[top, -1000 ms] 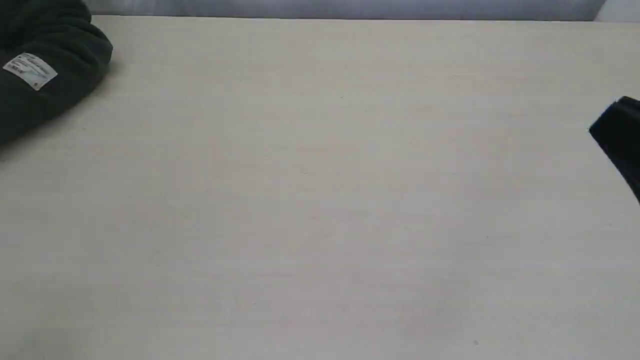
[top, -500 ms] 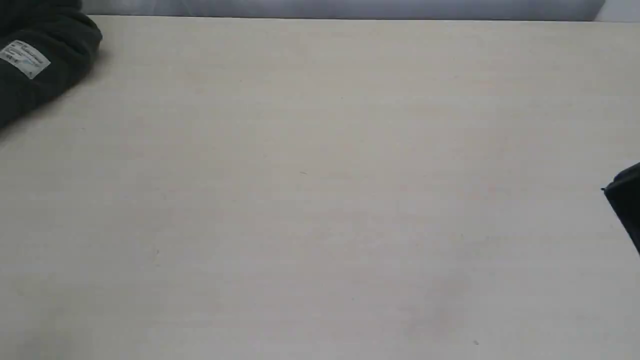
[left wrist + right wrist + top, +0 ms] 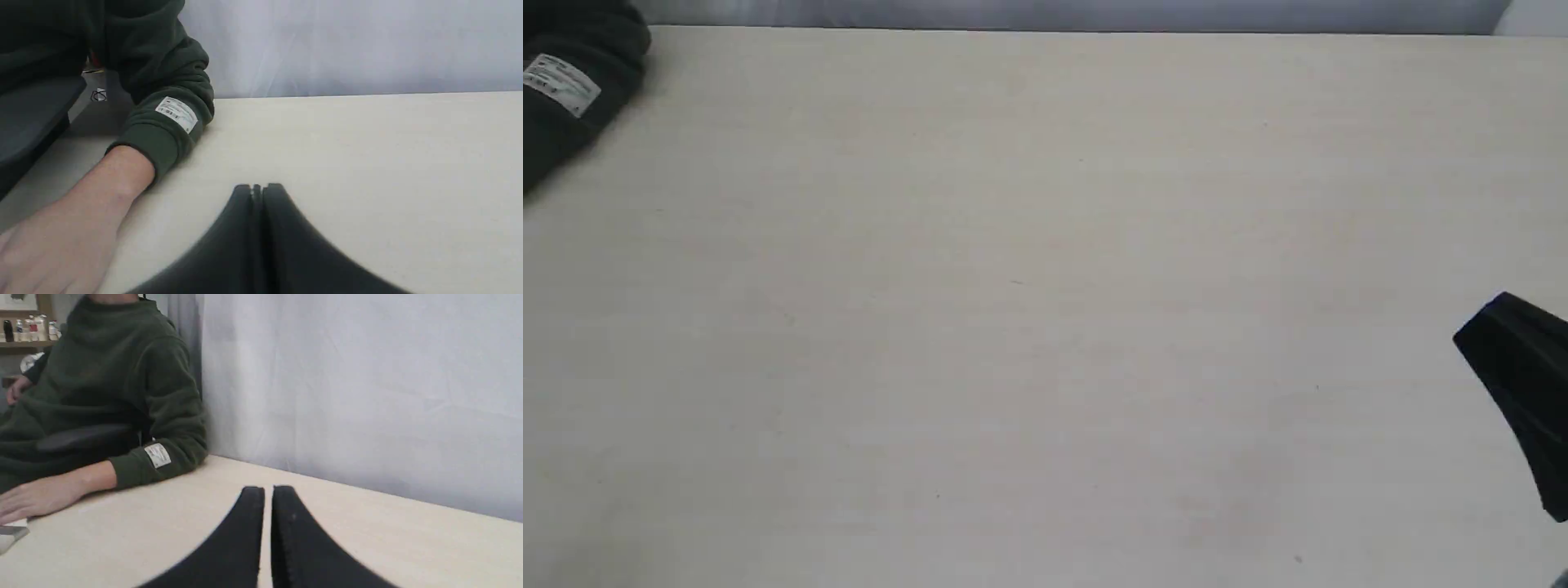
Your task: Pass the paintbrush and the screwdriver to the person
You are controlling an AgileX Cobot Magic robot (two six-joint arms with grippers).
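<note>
The person sits at the table's far left corner in a dark green sleeve (image 3: 572, 90), the bare hand (image 3: 61, 237) lying flat on the table. My left gripper (image 3: 257, 188) is shut with nothing between its fingers, a short way from that hand. My right gripper (image 3: 267, 491) is shut and empty too; in the exterior view it (image 3: 1482, 336) pokes in at the right edge. The paintbrush and the screwdriver are out of view. A small pale, shiny thing (image 3: 10, 534) lies by the person's hand (image 3: 36, 498); I cannot tell what it is.
The pale wooden table (image 3: 1045, 310) fills the exterior view. A grey curtain (image 3: 359, 384) hangs behind its far edge. A dark chair armrest (image 3: 28, 118) stands beside the person.
The person's sleeve has drawn back toward the far left corner. My right gripper has dropped toward the near side along the right edge and come slightly further in.
</note>
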